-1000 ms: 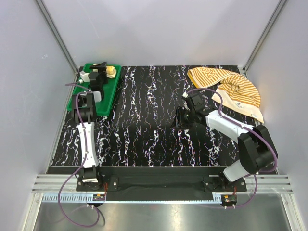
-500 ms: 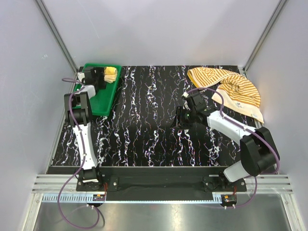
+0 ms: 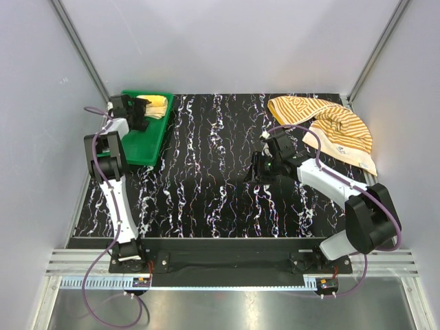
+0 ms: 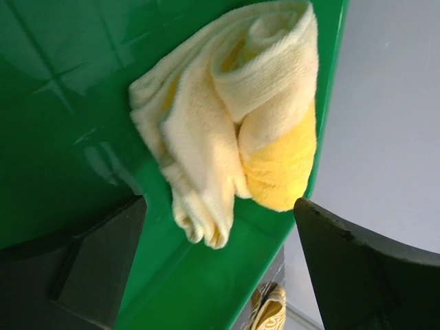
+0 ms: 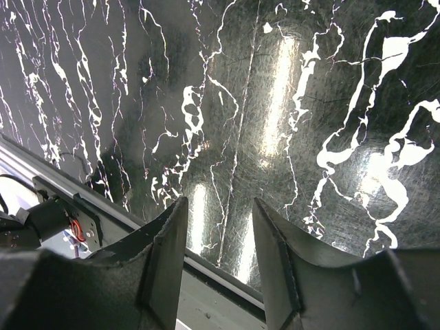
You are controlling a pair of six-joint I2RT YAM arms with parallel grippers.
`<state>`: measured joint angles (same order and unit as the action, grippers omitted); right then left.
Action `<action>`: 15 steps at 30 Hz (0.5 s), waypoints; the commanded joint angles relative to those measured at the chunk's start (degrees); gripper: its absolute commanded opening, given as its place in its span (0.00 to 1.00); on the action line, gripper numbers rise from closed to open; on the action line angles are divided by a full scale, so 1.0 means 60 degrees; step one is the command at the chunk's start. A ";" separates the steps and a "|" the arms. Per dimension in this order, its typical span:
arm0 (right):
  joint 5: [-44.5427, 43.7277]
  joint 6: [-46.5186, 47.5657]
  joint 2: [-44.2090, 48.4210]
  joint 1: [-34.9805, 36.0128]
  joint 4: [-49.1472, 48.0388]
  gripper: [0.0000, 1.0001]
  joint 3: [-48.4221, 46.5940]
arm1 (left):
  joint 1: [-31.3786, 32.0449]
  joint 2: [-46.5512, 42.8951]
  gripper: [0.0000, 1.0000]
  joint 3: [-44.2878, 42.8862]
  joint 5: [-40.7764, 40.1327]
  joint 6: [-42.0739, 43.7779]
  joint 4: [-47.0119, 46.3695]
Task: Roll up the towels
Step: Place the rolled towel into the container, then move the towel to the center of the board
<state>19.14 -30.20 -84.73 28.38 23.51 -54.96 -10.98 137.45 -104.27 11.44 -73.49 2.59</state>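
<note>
The left arm (image 3: 113, 185) rises steeply from its base and folds at the elbow beside the green tray (image 3: 151, 137), its wrist reaching over the tray's far end. The left gripper (image 3: 139, 110) hangs above the tray, jaws spread wide and empty. The right arm (image 3: 330, 180) reaches forward and inward, well right of the tray. The right gripper (image 3: 258, 168) points down, jaws partly apart, holding nothing.

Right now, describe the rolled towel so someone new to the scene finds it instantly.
On the black marbled table, a green tray sits at the far left corner. In its far end lies a small, plain pale yellow towel, loosely rolled. The only other towel, far right, is larger, orange-striped and crumpled.
</note>
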 commanded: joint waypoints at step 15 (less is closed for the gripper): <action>-0.0200 0.0799 -0.0980 -0.2077 0.1999 0.53 -0.3260 | -0.0206 -0.4109 0.99 0.2433 0.0670 0.2768 0.0652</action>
<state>18.72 -27.22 -87.70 20.56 31.24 -69.65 -12.49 120.95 -92.82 12.73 -62.13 8.86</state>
